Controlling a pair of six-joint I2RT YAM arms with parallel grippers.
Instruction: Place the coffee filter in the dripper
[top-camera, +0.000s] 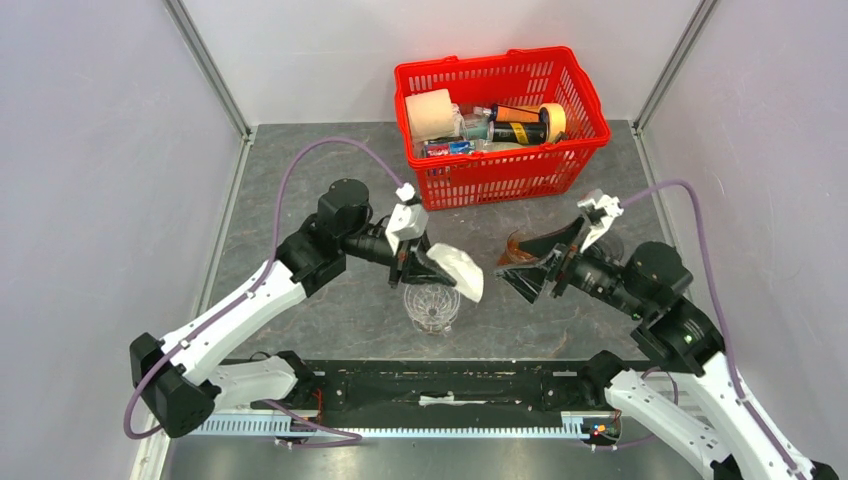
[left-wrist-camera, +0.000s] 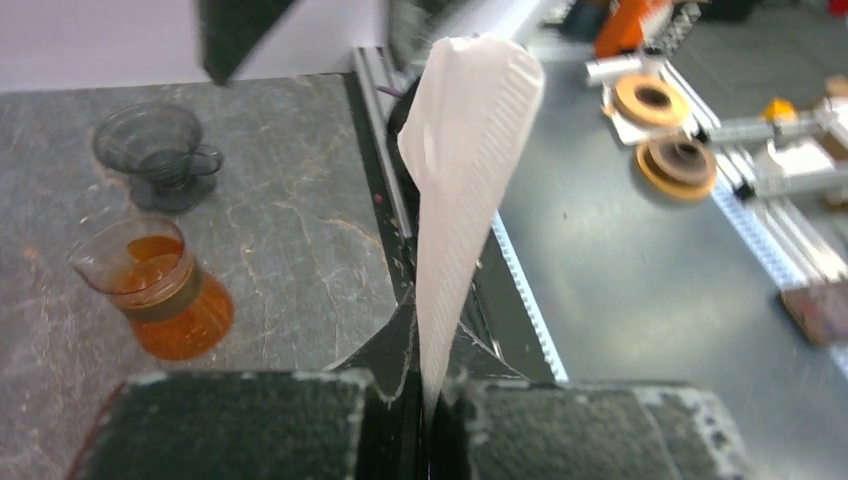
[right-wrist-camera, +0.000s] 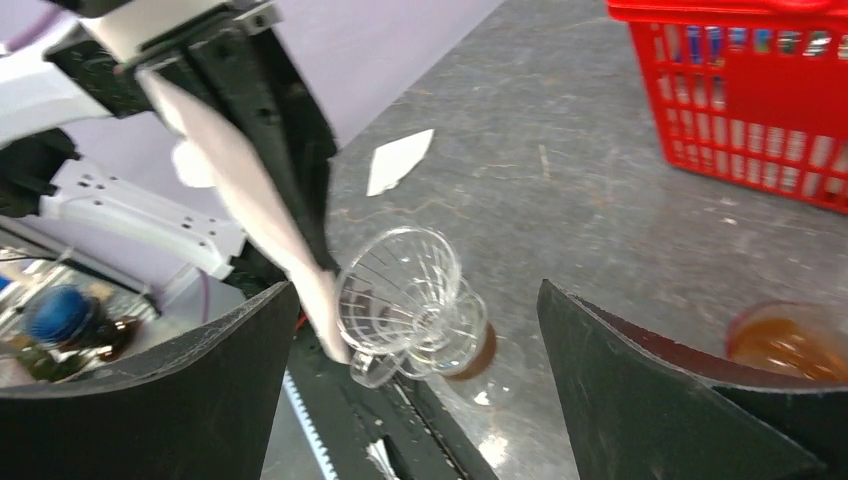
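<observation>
The clear ribbed glass dripper (top-camera: 432, 303) stands near the table's front edge, on a small glass with brown at its bottom. It also shows in the right wrist view (right-wrist-camera: 400, 275). My left gripper (top-camera: 418, 262) is shut on a white folded paper coffee filter (top-camera: 463, 272) and holds it in the air just above and beside the dripper's rim. The filter sticks up from the shut jaws in the left wrist view (left-wrist-camera: 455, 190), gripper (left-wrist-camera: 430, 350). In the right wrist view the filter (right-wrist-camera: 250, 195) hangs at the dripper's left rim. My right gripper (top-camera: 530, 272) is open and empty, facing the dripper (right-wrist-camera: 415, 295).
A glass carafe of brown liquid (top-camera: 520, 247) (left-wrist-camera: 160, 300) (right-wrist-camera: 790, 340) stands by the right gripper. A dark smoky cup (left-wrist-camera: 155, 150) stands to the right of it. A red basket (top-camera: 500, 165) of bottles is at the back. A white paper piece (right-wrist-camera: 400, 160) lies on the table.
</observation>
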